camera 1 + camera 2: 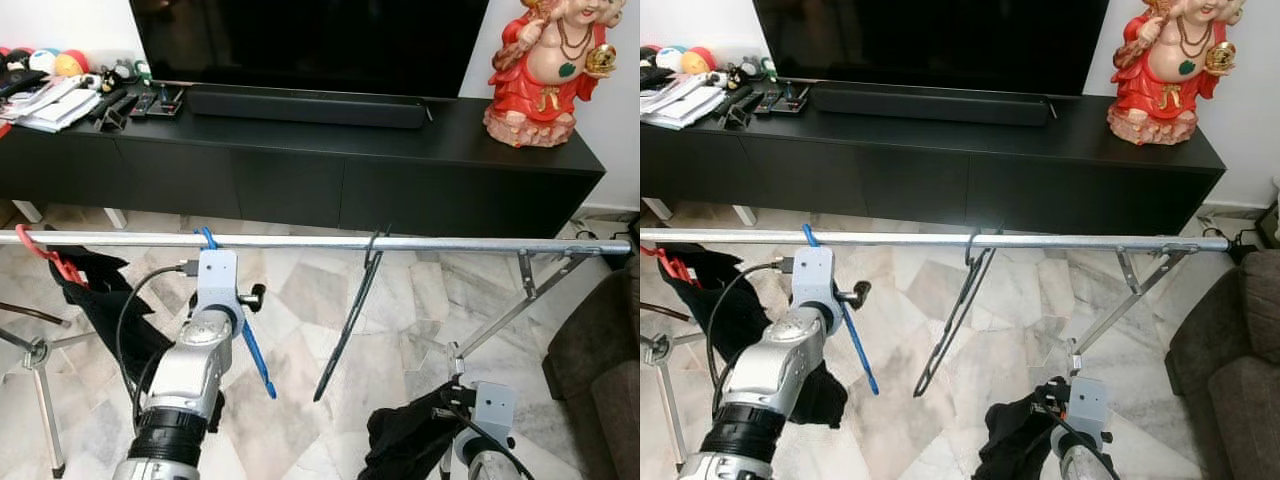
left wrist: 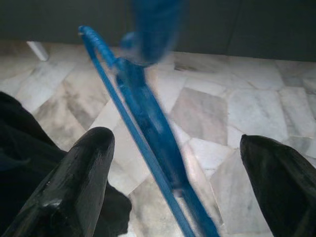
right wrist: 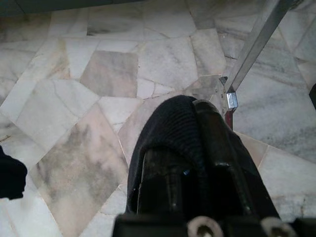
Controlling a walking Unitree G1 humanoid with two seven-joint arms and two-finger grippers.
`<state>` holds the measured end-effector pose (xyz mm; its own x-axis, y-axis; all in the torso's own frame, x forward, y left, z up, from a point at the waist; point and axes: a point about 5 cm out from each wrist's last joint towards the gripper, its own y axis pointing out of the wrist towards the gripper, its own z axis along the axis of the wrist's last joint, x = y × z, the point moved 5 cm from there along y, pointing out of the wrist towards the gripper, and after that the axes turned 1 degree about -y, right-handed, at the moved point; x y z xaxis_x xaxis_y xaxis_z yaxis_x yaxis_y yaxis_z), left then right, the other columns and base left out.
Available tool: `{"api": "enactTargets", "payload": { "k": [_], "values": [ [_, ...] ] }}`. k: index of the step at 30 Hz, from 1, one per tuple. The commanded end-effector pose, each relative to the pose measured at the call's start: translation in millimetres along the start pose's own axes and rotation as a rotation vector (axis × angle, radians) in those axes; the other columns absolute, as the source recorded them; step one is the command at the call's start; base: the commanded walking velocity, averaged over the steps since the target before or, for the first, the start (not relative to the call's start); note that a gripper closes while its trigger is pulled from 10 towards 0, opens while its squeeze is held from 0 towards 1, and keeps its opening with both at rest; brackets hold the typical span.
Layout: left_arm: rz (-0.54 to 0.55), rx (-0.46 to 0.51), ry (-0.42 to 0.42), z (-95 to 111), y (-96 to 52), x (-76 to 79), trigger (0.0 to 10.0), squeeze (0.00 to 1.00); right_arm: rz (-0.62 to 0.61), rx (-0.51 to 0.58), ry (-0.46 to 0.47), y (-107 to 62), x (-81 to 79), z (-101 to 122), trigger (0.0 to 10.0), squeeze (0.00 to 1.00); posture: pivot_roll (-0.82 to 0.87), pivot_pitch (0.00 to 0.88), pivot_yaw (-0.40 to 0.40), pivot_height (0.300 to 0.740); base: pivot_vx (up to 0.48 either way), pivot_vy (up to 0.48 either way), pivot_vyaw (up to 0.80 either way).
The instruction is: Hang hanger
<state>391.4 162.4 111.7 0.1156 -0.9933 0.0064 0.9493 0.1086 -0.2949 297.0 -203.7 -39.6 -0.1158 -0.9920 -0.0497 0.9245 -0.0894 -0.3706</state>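
A: Status of the nearest items?
B: The right gripper [image 3: 197,148], at 5 o'clock low, is clamped on a black garment [image 1: 405,440].

A: The left gripper [image 2: 173,173]?
B: It is raised at 8 o'clock. Its fingers [image 2: 74,182] are spread apart, with the blue hanger [image 1: 255,355] between them and untouched.

A: Location of that hanger?
B: It is hooked on the metal rail [image 1: 450,244], left of centre. A black hanger [image 1: 345,330] hangs at centre.

A: Beyond the rail?
B: At 12 o'clock stands the black TV cabinet [image 1: 300,175], with a red statue [image 1: 545,70] at 2 o'clock.

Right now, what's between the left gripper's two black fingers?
The blue plastic hanger runs between the left gripper's open fingers, untouched by either, marble floor behind; left wrist view.
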Motion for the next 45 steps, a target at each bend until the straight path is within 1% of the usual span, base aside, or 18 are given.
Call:
{"api": "enactTargets", "payload": {
  "k": [1,3,4,5,7,8,17,19,28,35,45],
  "values": [
    [0.035,-0.021,-0.016,-6,2.1,-4.8,10.0,0.00,0.005,0.020,-0.005,-1.7,0.9,2,10.0,0.00,-0.01,0.137,-0.012,0.740,0.000,0.000,0.00],
    [0.063,-0.027,-0.017,-7,3.3,-9.6,10.0,0.00,0.009,0.018,-0.007,-1.8,0.4,1,10.0,0.00,-0.01,0.133,-0.012,0.740,0.000,0.000,0.00],
    [0.080,-0.034,-0.018,-8,4.7,-12.0,9.7,0.00,0.012,0.017,-0.008,-2.0,-0.1,1,10.0,0.00,-0.01,0.128,-0.011,0.740,0.000,0.000,0.00],
    [0.093,-0.038,-0.019,-8,5.6,-13.7,8.5,0.00,0.015,0.016,-0.009,-2.1,-0.6,1,10.0,0.00,-0.01,0.128,-0.011,0.740,0.000,0.000,0.00],
    [0.093,-0.038,-0.019,-8,5.6,-13.7,8.5,0.00,0.015,0.016,-0.009,-2.1,-0.6,1,10.0,0.00,-0.01,0.128,-0.011,0.740,0.000,0.000,0.00],
    [0.114,-0.041,-0.018,-8,7.1,-15.9,0.0,0.00,0.021,0.015,-0.010,-2.1,-1.8,0,10.0,0.00,-0.01,0.125,-0.010,0.740,0.000,0.000,0.00],
    [0.135,-0.019,-0.032,-6,9.1,-17.8,0.0,0.00,0.039,0.010,-0.014,-1.5,-8.1,-1,10.0,0.00,-0.01,0.120,-0.010,0.740,0.000,0.000,0.00],
    [0.121,-0.002,-0.036,-2,9.5,-15.0,0.0,0.00,0.048,0.007,-0.016,-1.3,-10.5,-1,10.0,0.00,-0.01,0.118,-0.010,0.740,0.000,0.000,0.00],
    [0.106,0.001,-0.036,-1,10.5,-13.3,0.0,0.00,0.054,-0.002,-0.018,-0.3,-15.1,-2,10.0,0.00,-0.01,0.123,-0.008,0.740,0.000,0.000,0.00],
    [0.082,0.001,-0.038,1,11.0,-9.5,0.0,0.00,0.053,-0.018,-0.018,-1.9,-14.5,-7,10.0,0.00,0.00,0.131,-0.009,0.740,0.000,0.000,0.00],
    [0.051,-0.026,-0.090,-4,11.7,-4.9,0.0,0.00,0.044,-0.066,-0.018,-5.3,-7.4,-18,10.0,0.00,0.00,0.139,-0.009,0.740,0.000,0.000,0.00]
  ]
}}
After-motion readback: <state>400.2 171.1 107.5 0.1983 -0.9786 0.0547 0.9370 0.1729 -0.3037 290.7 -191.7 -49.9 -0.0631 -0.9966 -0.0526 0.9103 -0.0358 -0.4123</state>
